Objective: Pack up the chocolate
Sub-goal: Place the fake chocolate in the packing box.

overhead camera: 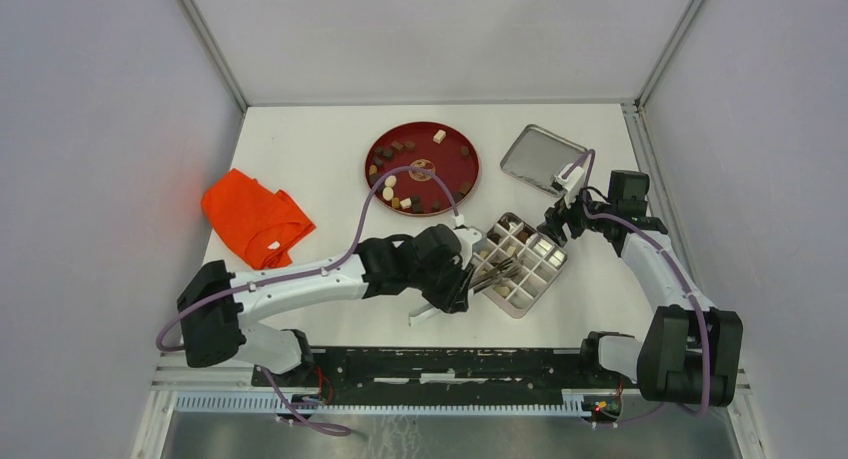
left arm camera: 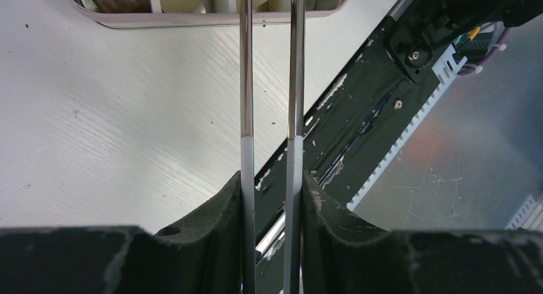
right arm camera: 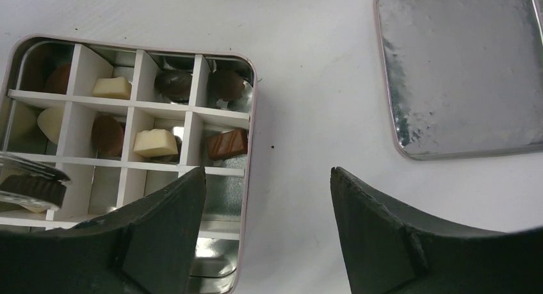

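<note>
Loose chocolate pieces (overhead camera: 391, 193), dark, brown and cream, lie on the red plate (overhead camera: 467, 183). More chocolate (right arm camera: 153, 142) fills several cells of the divided tin box (overhead camera: 528, 299), whose rim (right arm camera: 251, 114) shows in the right wrist view. My left gripper (overhead camera: 458, 284) (left arm camera: 271, 185) is shut on metal tweezers (overhead camera: 497, 274) (left arm camera: 296, 82), whose tips reach into the box. My right gripper (overhead camera: 553, 227) (right arm camera: 267, 172) is open at the box's corner. One finger hangs over the cells, the other over the table, with the box wall between them.
The tin's lid (overhead camera: 543, 159) (right arm camera: 464, 70) lies upside down behind and to the right of the box. An orange cloth (overhead camera: 255, 219) lies crumpled at the left. The black rail (left arm camera: 384, 108) runs along the near edge.
</note>
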`<state>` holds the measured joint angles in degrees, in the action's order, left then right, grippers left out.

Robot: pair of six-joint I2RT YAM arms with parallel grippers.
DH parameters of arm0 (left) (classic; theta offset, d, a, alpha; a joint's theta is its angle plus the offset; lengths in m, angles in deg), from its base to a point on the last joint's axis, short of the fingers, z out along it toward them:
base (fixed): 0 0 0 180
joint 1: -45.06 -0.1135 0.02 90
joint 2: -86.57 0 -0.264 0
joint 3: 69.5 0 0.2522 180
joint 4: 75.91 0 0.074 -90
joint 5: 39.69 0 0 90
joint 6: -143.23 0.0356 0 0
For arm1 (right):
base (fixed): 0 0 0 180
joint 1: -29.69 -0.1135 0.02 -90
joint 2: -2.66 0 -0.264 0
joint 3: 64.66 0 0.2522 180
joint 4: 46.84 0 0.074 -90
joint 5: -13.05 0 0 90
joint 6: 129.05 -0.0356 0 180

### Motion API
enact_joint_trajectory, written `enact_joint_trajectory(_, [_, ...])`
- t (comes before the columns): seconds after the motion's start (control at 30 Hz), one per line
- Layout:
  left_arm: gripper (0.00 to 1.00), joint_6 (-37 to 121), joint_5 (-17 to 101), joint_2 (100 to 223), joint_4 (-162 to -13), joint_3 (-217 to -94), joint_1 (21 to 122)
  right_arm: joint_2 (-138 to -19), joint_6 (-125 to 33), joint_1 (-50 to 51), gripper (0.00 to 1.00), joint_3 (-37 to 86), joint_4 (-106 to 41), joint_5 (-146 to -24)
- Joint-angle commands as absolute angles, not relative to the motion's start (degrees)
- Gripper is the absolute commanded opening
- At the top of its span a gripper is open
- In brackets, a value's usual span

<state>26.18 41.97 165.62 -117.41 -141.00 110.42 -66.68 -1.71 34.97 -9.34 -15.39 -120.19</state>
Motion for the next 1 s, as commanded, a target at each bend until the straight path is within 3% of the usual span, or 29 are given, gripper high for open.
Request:
enact_joint_trajectory(0.0, [0.06, 28.0, 44.6, 167.7, -116.6, -144.7, 110.6, -66.8, -1.3, 35.1, 0.77, -7.0, -15.9, -120.7])
enact_joint_trajectory(0.3, [0.13, 28.4, 44.4, 170.4, -117.2, -145.8, 110.8, -66.5, -1.2, 35.1, 0.77, -7.0, -15.7, -121.0])
enact_joint_trajectory(0.5, [0.28, 28.3, 43.3, 171.9, -118.6, -146.0, 111.3, -66.4, -0.9, 35.1, 0.77, -6.8, -15.5, -121.2])
enact_joint_trajectory(0.97, [0.40, 27.9, 44.2, 172.5, -120.2, -146.2, 111.4, -66.2, -0.8, 35.1, 0.77, -6.8, -15.2, -121.5])
